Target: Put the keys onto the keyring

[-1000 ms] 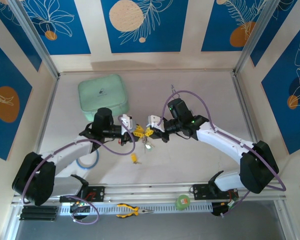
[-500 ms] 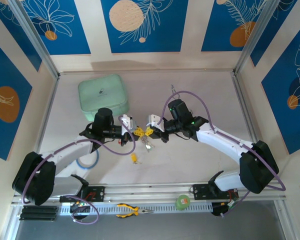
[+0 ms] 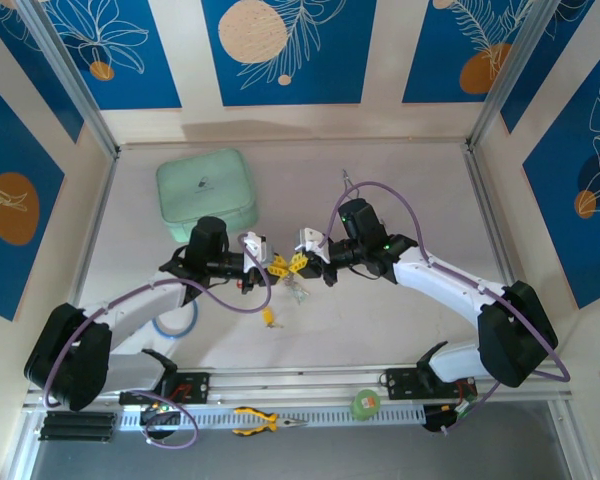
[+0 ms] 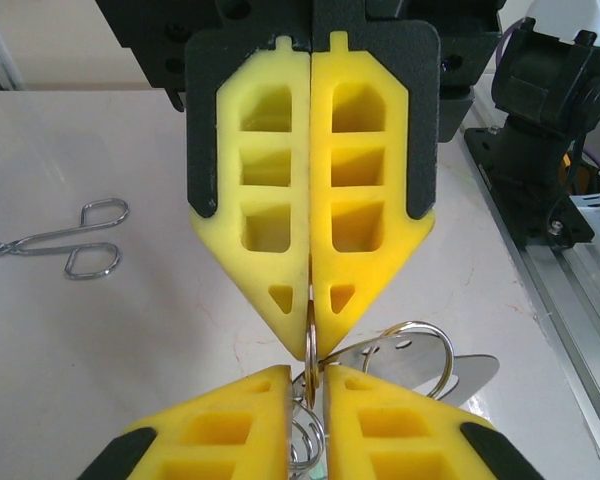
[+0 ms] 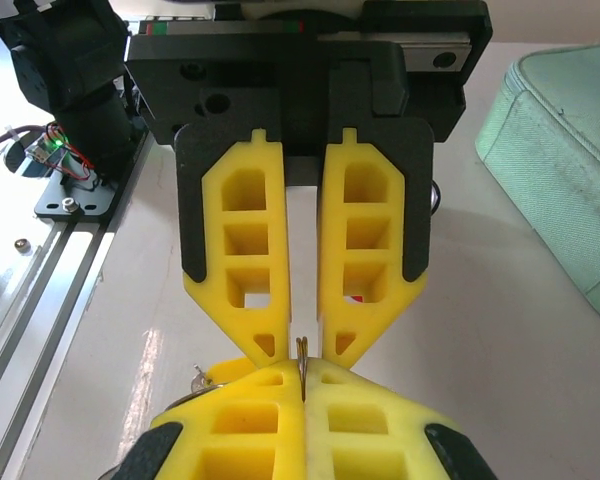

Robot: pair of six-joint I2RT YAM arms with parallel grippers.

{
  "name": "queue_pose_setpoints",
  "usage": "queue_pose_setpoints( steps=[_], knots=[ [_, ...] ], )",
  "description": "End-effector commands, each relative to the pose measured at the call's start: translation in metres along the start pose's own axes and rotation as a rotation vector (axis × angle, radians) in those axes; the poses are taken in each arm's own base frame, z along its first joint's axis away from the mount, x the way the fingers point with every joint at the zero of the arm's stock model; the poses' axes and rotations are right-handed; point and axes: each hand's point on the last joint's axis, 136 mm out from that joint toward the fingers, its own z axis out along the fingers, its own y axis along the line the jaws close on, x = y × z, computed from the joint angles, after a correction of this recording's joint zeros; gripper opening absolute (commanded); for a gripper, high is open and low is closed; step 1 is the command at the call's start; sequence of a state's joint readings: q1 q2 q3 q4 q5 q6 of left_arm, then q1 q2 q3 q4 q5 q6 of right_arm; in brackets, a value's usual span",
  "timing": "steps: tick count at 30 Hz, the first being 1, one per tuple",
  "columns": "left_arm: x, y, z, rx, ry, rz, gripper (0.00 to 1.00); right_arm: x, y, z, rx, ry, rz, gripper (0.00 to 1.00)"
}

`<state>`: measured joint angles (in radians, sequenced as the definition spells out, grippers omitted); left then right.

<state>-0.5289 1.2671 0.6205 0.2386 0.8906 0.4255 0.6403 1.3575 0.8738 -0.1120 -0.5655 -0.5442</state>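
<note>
Left end effector slightly nearer right end effector, keyring between

Bright, even overhead light; only soft, faint shadows under my arms on the pale matte tabletop. Wrist cams: white glare streak on tabletop beside the grey aluminium rail. Yellow plastic fingers of my left gripper crisp, bkgd slightly soft.

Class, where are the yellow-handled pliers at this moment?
In the top view, the pliers lie on the slotted rail at the near edge, slightly left of centre, just left of a round green object.
</note>
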Motion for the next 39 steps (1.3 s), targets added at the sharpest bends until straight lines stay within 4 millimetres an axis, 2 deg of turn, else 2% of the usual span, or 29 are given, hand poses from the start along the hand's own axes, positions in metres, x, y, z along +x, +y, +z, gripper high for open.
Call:
queue_pose_setpoints(
  steps=[1, 4, 7, 9, 10, 12, 14, 17, 19, 22, 25, 27, 30, 33, 37, 39],
  knots=[
    [-0.011, -0.007, 0.000, 0.028, -0.030, 0.041, 0.13, -0.012, 0.010, -0.003, -0.040, -0.049, -0.016, 0.00],
    [-0.016, -0.006, -0.001, 0.018, -0.050, 0.047, 0.10, -0.010, 0.010, -0.002, -0.045, -0.037, -0.010, 0.00],
    [-0.022, -0.004, -0.003, -0.007, -0.069, 0.066, 0.00, -0.008, 0.010, -0.001, -0.042, -0.027, -0.005, 0.00],
    [-0.026, -0.002, -0.005, -0.029, -0.083, 0.073, 0.00, -0.007, 0.007, -0.001, -0.021, -0.018, -0.004, 0.00],
    [-0.028, -0.001, -0.006, -0.040, -0.090, 0.071, 0.00, -0.008, 0.004, -0.002, -0.005, -0.018, -0.005, 0.02],
    [-0.030, 0.005, -0.007, -0.077, -0.096, 0.034, 0.00, -0.013, -0.004, -0.006, 0.048, -0.028, -0.005, 0.15],
    [-0.030, 0.015, -0.009, -0.139, -0.089, -0.035, 0.00, -0.025, -0.012, -0.016, 0.090, -0.060, 0.002, 0.23],
    [-0.025, 0.039, -0.014, -0.272, -0.073, -0.220, 0.00, -0.047, -0.022, -0.038, 0.154, -0.118, 0.030, 0.33],
    [-0.022, 0.053, -0.018, -0.350, -0.057, -0.389, 0.00, -0.053, -0.027, -0.047, 0.205, -0.116, 0.051, 0.41],
    [-0.013, 0.070, -0.022, -0.439, -0.004, -0.681, 0.00, -0.056, -0.026, -0.048, 0.260, -0.060, 0.083, 0.41],
    [0.004, 0.084, -0.026, -0.552, 0.084, -0.981, 0.00, -0.055, -0.005, -0.036, 0.213, -0.039, 0.063, 0.36],
    [0.011, 0.085, -0.023, -0.569, 0.154, -1.145, 0.00, -0.049, 0.007, -0.023, 0.199, -0.042, 0.026, 0.34],
    [0.013, 0.081, -0.014, -0.544, 0.211, -1.339, 0.00, -0.039, 0.009, -0.007, 0.219, -0.052, -0.010, 0.29],
    [0.006, 0.079, -0.009, -0.517, 0.203, -1.480, 0.00, -0.031, -0.006, 0.002, 0.300, -0.058, -0.014, 0.22],
    [-0.010, 0.077, -0.005, -0.482, 0.153, -1.644, 0.00, -0.014, -0.027, 0.008, 0.404, -0.063, -0.053, 0.21],
    [-0.013, 0.075, -0.003, -0.475, 0.147, -1.760, 0.00, -0.008, -0.038, 0.008, 0.459, -0.061, -0.068, 0.24]
  ],
)
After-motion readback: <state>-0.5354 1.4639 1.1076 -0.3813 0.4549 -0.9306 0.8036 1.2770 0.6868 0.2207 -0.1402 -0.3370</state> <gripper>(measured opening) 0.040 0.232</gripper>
